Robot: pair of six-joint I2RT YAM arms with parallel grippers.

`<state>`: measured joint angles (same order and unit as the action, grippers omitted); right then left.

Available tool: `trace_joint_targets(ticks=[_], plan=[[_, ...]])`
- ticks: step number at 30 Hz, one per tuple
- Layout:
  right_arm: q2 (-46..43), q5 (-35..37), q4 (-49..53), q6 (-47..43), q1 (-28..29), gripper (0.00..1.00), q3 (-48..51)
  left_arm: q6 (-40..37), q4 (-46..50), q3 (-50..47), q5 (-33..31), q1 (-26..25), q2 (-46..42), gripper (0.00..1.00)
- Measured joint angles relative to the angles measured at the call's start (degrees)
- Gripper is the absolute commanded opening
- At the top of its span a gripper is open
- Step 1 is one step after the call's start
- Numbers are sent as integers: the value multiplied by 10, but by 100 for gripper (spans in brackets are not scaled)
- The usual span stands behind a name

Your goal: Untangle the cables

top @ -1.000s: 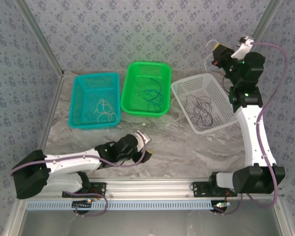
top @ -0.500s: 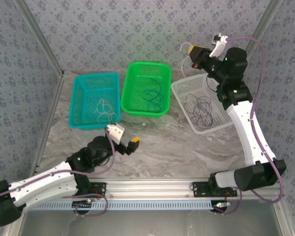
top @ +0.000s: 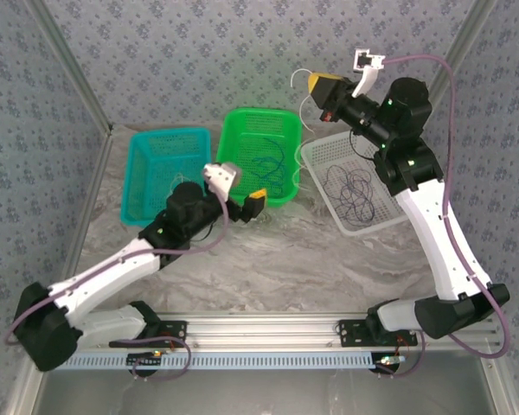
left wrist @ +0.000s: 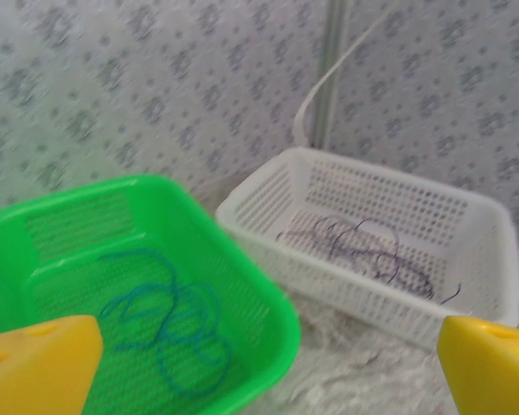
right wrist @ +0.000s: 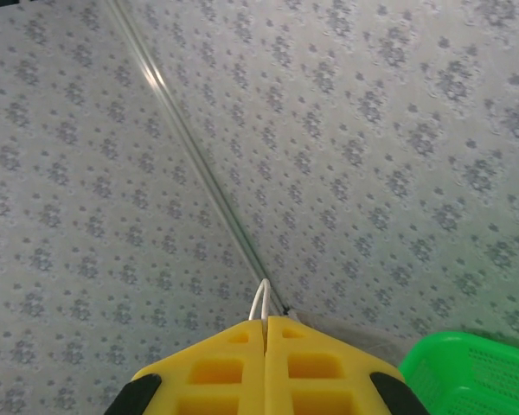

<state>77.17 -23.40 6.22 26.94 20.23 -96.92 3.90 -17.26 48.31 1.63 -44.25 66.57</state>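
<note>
A pale cable (right wrist: 261, 298) was pinched between the closed right fingers (right wrist: 216, 367) and held aloft; the left fingers (left wrist: 39, 363) were spread wide, empty, beside the green basket (left wrist: 251, 278).

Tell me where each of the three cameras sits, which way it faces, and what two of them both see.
Top external: above and behind the bases, looking down on the table; both arms, left gripper and right gripper show.
Left wrist: faces across the green basket and white basket to the wall; its open yellow fingers at the bottom corners.
Right wrist: held high, facing the wall corner; its shut fingers pinch a pale cable.
Shared: top and left wrist both see the blue cable and dark cable.
</note>
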Motion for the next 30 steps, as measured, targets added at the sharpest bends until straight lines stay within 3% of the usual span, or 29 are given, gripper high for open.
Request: trace_joint_targets(ticks=[7,10,11,15,18,24,30], plan=[[-7,2,1,-4,26,0,-20,-9,-49,114,67,9,134,99],[-8,2,1,-4,37,0,-20,-2,-64,142,90,16,178,90],[-8,2,1,-4,39,0,-20,1,-67,149,96,18,191,82],[-8,2,1,-4,44,0,-20,11,-69,171,117,23,229,23],[-8,5,10,-9,45,0,-20,10,-55,180,122,24,236,0],[-8,25,33,-20,40,0,-17,-5,-8,185,95,37,205,0],[26,32,41,-12,30,8,-7,-19,75,185,68,116,130,0]])
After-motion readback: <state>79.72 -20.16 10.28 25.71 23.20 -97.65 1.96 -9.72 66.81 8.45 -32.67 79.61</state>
